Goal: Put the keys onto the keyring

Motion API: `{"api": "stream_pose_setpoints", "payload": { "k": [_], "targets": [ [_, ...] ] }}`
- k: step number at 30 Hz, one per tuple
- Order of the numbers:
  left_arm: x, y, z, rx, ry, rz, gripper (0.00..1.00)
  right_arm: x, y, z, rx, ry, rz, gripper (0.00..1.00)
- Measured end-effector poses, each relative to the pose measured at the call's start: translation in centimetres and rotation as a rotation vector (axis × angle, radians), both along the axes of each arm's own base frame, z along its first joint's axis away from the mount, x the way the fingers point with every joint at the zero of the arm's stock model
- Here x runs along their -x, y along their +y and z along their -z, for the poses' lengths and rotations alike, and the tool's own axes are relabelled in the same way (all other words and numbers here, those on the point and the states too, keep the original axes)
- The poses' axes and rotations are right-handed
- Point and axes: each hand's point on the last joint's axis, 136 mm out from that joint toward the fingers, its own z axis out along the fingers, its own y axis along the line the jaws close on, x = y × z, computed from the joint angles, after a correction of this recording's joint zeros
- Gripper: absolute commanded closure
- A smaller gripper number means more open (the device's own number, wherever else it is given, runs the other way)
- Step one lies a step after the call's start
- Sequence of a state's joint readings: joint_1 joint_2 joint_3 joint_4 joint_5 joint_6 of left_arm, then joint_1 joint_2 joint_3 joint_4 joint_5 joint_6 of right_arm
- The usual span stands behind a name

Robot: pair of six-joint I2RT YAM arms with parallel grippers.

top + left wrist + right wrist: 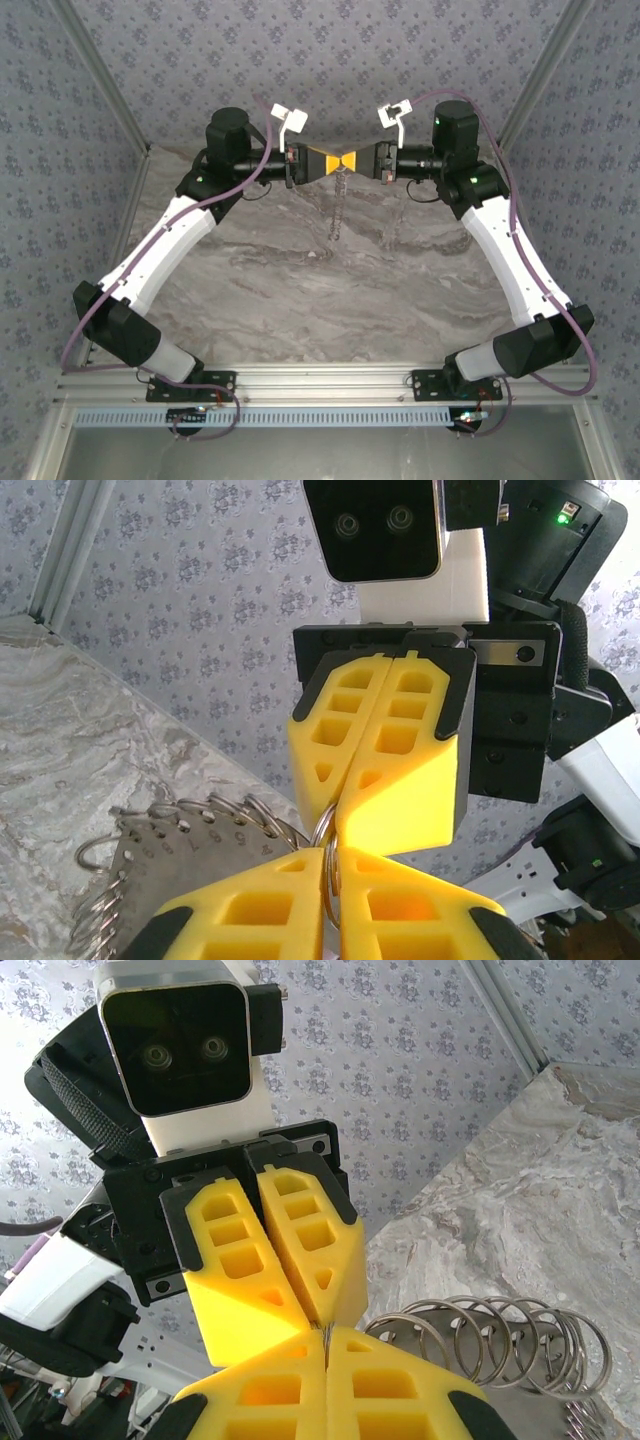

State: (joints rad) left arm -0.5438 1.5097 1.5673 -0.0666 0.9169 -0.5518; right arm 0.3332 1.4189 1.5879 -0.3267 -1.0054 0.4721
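Keyring: thin grey metal keyring [324,832], held in the air between the two hands above the far part of the grey marbled worktop [300,290]. A row of silvery split rings [500,1345] and a perforated grey metal plate [170,870] hang from it.
Left hand: yellow-fingered left hand [333,865], closed tight with the ring's wire pinched in the seam between its fingers.
Right hand: yellow-fingered right hand [327,1345], fully closed and tip to tip with the left. It seems to nip the same wire, but the contact is hard to see.
Slip risk: the wire is thin and the pads broad, so if either hand eases off, the whole bundle could drop to the worktop.
Twist risk: if the hands pull or turn unevenly, the ring could bend or spring out of the grip.
Swing risk: the hanging load may sway and snag a finger.
Writing: stamped figures run along the plate's upper edge, too small and turned to read with certainty.
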Motion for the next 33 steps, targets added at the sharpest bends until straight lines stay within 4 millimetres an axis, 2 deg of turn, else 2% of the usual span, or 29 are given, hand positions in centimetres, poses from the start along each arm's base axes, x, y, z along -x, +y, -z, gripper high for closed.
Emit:
{"api": "stream_pose_setpoints", "payload": {
  "k": [3,6,12,13,15,17,19,23,26,29,33],
  "targets": [
    [-0.1,-0.1,-0.1,0.004,-0.006,0.003,0.89,-0.2,-0.1,0.0,0.000,0.001,0.008,1.00],
    [-0.3,-0.2,0.1,0.004,0.001,0.003,1.00,-0.2,-0.1,0.0,0.000,0.001,0.011,1.00],
    [-0.5,-0.3,0.1,0.004,0.002,-0.001,1.00,-0.5,-0.2,0.1,-0.002,0.008,0.016,1.00],
    [-0.6,-0.3,0.1,0.004,0.002,-0.005,1.00,-0.5,-0.2,0.1,-0.003,0.009,0.016,0.95],
    [-0.8,-0.3,0.0,0.008,-0.005,-0.018,1.00,-0.8,-0.3,0.0,-0.013,0.023,0.023,0.70],
    [-0.9,-0.4,-0.3,0.020,-0.017,-0.027,1.00,-1.3,-0.5,-0.3,-0.038,0.030,0.033,0.59],
    [-1.3,-0.4,-0.3,0.036,-0.021,-0.043,1.00,-2.1,-1.2,-0.6,-0.078,0.037,0.053,0.55],
    [-2.8,0.3,0.4,0.057,0.008,-0.093,1.00,-4.7,-4.5,-0.9,-0.182,0.073,0.148,0.54],
    [-3.6,1.0,0.3,0.069,0.017,-0.121,1.00,-6.1,-6.8,-1.4,-0.250,0.088,0.203,0.54],
    [-3.8,1.2,-0.4,0.089,0.001,-0.128,1.00,-6.0,-7.0,-2.1,-0.287,0.082,0.199,0.53],
    [-3.8,1.2,-0.8,0.105,-0.002,-0.128,1.00,-5.1,-6.0,-2.5,-0.310,0.073,0.161,0.52]
  ]
}}
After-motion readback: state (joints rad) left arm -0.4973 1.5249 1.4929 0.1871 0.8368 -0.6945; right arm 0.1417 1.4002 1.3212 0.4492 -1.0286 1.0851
